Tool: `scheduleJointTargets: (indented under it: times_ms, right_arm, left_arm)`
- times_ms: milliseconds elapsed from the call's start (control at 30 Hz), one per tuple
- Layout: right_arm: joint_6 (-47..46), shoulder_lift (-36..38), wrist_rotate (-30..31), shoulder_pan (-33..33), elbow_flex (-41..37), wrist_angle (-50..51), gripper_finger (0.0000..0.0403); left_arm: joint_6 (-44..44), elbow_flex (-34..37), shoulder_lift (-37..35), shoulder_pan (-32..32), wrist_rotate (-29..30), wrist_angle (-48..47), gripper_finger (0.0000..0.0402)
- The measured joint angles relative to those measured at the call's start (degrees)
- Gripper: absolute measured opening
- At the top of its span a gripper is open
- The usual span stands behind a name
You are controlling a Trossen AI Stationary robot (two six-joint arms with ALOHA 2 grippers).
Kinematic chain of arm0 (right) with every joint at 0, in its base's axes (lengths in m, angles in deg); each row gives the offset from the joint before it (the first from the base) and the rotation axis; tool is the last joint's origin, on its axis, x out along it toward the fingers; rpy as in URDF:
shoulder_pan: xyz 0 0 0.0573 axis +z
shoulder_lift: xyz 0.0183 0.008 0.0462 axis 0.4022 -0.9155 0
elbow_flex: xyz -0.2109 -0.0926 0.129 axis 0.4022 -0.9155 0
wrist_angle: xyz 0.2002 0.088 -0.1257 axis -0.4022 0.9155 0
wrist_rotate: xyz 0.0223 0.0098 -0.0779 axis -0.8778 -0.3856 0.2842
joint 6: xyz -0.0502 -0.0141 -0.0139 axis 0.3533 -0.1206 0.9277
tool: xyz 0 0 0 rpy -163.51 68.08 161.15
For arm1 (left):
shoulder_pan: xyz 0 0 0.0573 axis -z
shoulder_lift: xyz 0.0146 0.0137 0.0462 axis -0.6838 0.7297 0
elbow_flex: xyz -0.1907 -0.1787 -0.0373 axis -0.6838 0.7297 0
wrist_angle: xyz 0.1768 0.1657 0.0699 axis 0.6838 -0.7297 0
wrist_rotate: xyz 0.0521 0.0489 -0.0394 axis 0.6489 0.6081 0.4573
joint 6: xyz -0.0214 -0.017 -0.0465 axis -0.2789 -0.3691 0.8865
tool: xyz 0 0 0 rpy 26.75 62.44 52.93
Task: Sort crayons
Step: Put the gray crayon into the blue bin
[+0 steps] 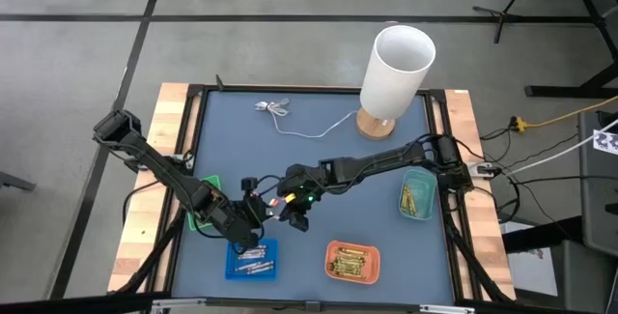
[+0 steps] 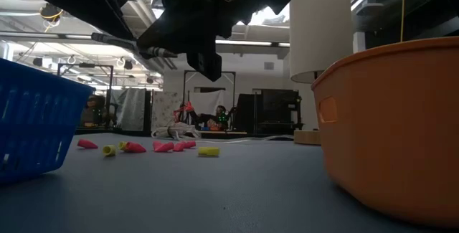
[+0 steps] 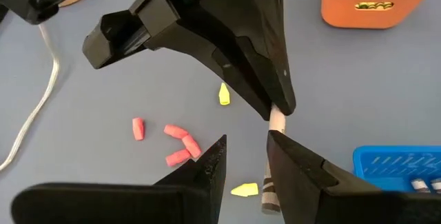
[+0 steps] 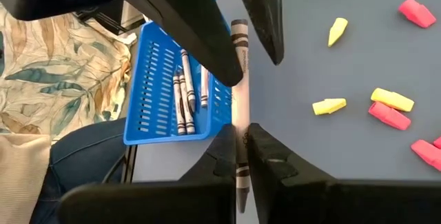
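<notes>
Passing a white crayon (image 4: 239, 100) between arms beside the blue tray (image 1: 252, 259), the right pincer (image 4: 238, 141) stood clenched on one end while the left pincer (image 3: 245, 156) waited released around the other, likely to take it for that tray. The right wrist view showed white crayons already inside; pink and yellow crayon pieces (image 3: 178, 141) lay nearby on the surface (image 1: 319, 140).

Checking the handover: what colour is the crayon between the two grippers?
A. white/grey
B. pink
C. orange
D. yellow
A: the crayon pinched in the right gripper is a pale white-grey stick with dark bands, its other end between the left gripper's jaws.
</notes>
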Motion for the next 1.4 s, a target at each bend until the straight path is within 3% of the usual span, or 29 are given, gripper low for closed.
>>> scheduleJointTargets:
  times_ms: [567, 767, 1000, 1400]
  right_arm:
    - [0.0, 0.0, 3.0, 0.0, 0.0, -0.3, 0.0013]
    - [0.0, 0.1, 0.6, 0.0, 0.0, -0.3, 0.0013]
    - [0.0, 0.1, 0.0, 0.0, 0.0, -0.4, 0.0014]
    - [0.0, 0.1, -3.6, 0.0, 0.0, -1.3, 0.0014]
  left_arm:
    - [0.1, 0.0, 0.0, 0.0, -0.7, 2.9, 0.0098]
    - [0.0, 0.0, 0.0, 0.0, -0.9, 2.8, 0.0098]
    - [0.0, 0.0, 0.0, 0.0, -6.3, 2.8, 0.0098]
    - [-0.2, 0.0, 0.0, 0.0, -6.6, 2.7, 0.0098]
